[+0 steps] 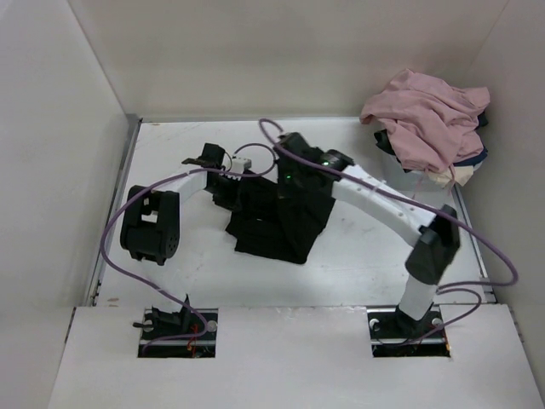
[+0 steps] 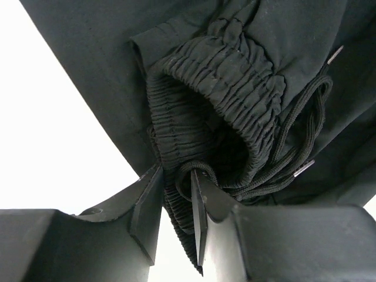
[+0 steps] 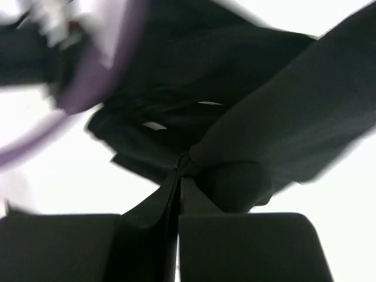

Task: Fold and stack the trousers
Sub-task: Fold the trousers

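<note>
Draping trousers (image 1: 277, 226), waistband (image 2: 223, 76) far at L end effector (image 2: 176, 173), bulk nearward

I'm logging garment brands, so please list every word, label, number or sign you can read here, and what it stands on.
No text can be read in any view.
The trousers show only plain black cloth.
Their waistband and drawstring show no tag or print in the left wrist view.
The pink garment shows no lettering from above.
The right wrist view is too blurred to tell.

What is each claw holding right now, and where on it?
Left claw pinches the trousers at the elastic waistband; right claw pinches a fold of their cloth.
</note>
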You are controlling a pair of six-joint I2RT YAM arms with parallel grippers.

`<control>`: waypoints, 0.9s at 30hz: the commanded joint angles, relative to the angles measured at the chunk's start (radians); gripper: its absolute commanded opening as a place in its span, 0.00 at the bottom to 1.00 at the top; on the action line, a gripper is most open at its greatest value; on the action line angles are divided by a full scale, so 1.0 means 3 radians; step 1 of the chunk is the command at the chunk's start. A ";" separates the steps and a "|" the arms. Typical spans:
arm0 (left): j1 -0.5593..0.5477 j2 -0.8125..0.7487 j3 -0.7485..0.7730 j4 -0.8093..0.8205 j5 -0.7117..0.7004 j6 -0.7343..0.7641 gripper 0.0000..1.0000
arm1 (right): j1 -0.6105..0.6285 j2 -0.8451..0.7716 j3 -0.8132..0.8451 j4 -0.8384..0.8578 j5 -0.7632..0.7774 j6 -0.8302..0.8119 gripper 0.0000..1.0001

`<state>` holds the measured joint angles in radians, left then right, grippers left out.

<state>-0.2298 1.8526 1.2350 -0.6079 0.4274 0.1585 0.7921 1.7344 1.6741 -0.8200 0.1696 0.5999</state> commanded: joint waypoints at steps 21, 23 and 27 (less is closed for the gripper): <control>0.0104 0.0093 -0.0093 0.0124 0.0350 -0.0242 0.26 | 0.0604 0.1152 0.1144 0.0054 -0.0810 -0.0327 0.40; 0.0155 0.0099 -0.0077 0.0124 0.0334 -0.0242 0.29 | 0.0650 0.1081 0.1113 0.0186 -0.0928 -0.0521 0.48; 0.0313 0.0104 -0.0011 0.0099 0.0324 -0.0242 0.32 | 0.0813 0.0719 0.0884 0.0615 -0.1010 -0.0920 0.58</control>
<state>-0.1684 1.8858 1.2079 -0.5846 0.5228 0.0841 0.9852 2.0594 1.9568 -0.7902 -0.0673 0.4335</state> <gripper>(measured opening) 0.315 0.570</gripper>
